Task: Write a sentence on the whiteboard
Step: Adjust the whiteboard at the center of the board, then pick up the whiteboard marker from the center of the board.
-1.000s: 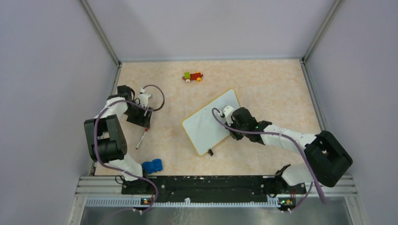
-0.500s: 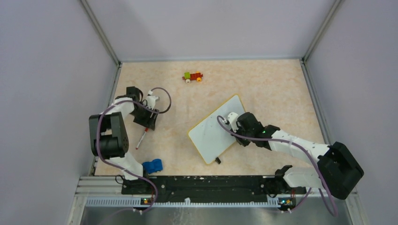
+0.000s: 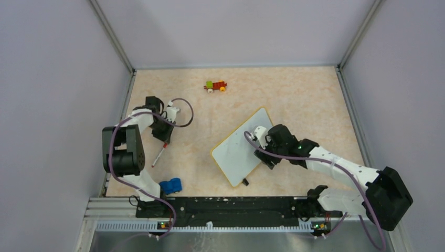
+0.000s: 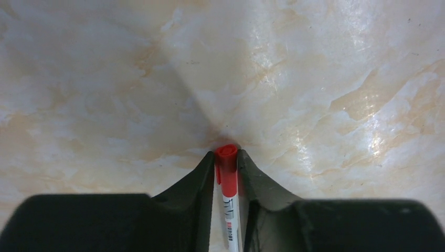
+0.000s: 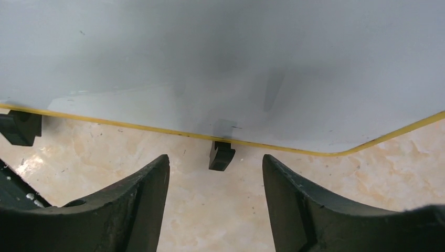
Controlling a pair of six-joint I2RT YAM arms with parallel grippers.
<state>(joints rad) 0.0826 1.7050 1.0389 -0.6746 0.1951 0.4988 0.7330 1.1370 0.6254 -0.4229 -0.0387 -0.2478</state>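
The whiteboard (image 3: 239, 149) lies tilted on the marble table, right of centre, white with a thin yellow rim. No sentence is in view on it. My right gripper (image 3: 266, 152) is at its right edge, open and holding nothing. In the right wrist view the whiteboard (image 5: 220, 63) fills the top, and one small black foot (image 5: 221, 156) sits just beyond my right gripper (image 5: 215, 163). At the left, my left gripper (image 3: 163, 137) is shut on a red-capped white marker (image 3: 159, 155). The left wrist view shows the marker (image 4: 228, 181) pinched at its cap in my left gripper (image 4: 226, 156).
A small toy train of coloured bricks (image 3: 215, 85) stands at the back centre. A blue toy car (image 3: 170, 185) rests near the left arm's base. Grey walls close in the table on three sides. A second black foot (image 5: 20, 127) shows at the board's near corner.
My right gripper dragged the whiteboard a little nearer and to the right, then opened and let go. My left gripper came over the marker's cap end and closed on it.
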